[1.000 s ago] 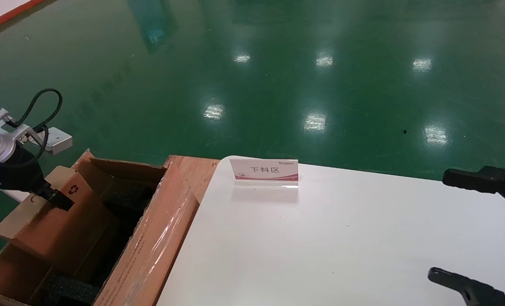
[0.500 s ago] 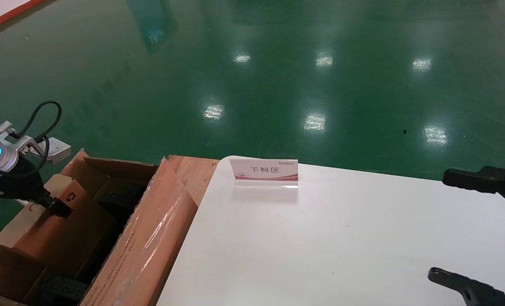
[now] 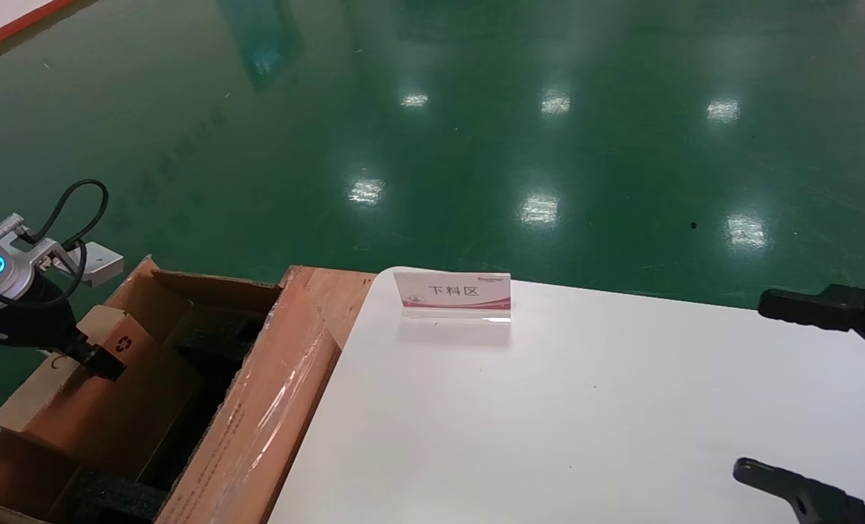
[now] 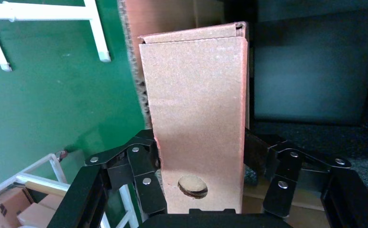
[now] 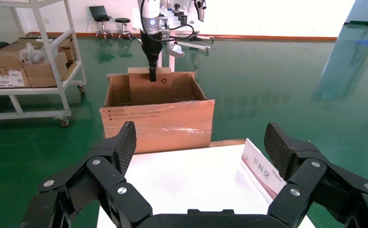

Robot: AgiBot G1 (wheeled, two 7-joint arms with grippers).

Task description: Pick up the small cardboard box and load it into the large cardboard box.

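The slim, flat, rough brown small cardboard box (image 4: 198, 123) with its punched round hole sits clamped between the left gripper (image 3: 97, 358) fingers, standing inside the corrugated, tape-glossed large cardboard box (image 3: 258, 407), at nine o'clock from the white table (image 3: 585, 407). The right gripper (image 5: 198, 156), at three o'clock, gapes wide and empty.

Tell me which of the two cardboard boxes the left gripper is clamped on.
The small cardboard box: slim, flat, with a recycling symbol. The left gripper grips its upper end. The large cardboard box is the flapped one beneath it.

The slim brown small cardboard box (image 3: 87, 386), with recycling symbol and punched hole, stands partly inside the open, foam-lined large cardboard box (image 3: 258, 407), whose flap is taped.
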